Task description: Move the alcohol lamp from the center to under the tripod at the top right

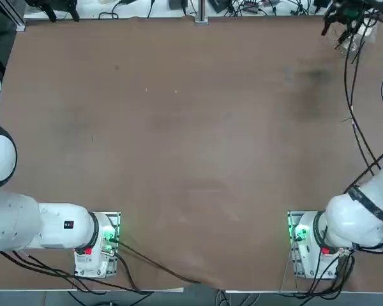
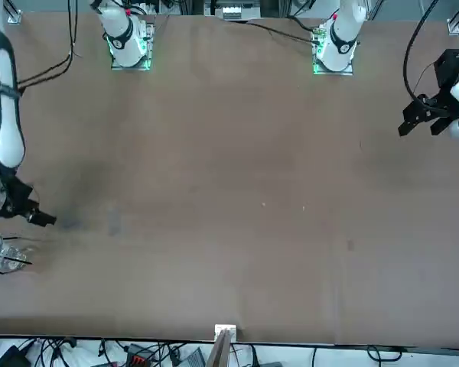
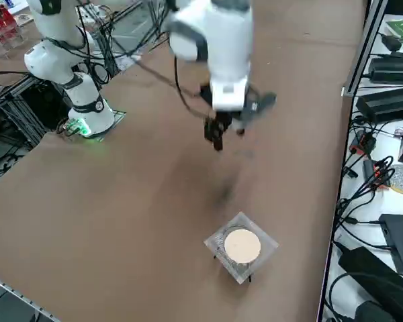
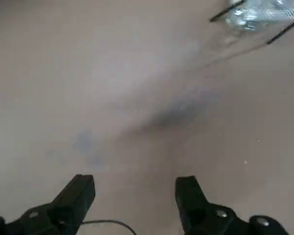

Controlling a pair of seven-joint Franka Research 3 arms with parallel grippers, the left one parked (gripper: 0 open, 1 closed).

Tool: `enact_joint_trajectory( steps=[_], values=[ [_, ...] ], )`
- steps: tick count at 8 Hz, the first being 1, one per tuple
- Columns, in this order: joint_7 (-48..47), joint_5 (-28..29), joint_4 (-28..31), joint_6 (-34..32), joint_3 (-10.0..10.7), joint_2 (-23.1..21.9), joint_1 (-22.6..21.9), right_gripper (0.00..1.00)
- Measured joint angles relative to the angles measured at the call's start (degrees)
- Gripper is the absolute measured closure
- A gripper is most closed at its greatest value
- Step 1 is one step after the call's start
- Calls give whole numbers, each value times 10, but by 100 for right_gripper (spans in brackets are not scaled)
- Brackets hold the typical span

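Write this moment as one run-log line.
right gripper: open, empty, over table, beside tripod | tripod: upright, pale disc on top | alcohol lamp: glass visible between tripod legs | placement: appears done

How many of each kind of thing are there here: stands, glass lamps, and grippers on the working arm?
Tripods: 1, the stand with a round, pale top
Glass lamps: 1, the alcohol lamp between the tripod's dark legs, beneath its top
Working grippers: 1, the right gripper, above the table beside the tripod, jaws open and holding nothing
Total: 3
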State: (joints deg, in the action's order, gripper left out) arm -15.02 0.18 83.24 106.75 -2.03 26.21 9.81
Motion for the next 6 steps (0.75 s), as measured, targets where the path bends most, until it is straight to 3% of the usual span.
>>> enact_joint_trajectory(
  steps=[3, 6],
  values=[
    [11, 2, -19, -63, -15, -73, -70, 0],
    [14, 1, -78, -151, -18, -88, -119, 0]
  ],
)
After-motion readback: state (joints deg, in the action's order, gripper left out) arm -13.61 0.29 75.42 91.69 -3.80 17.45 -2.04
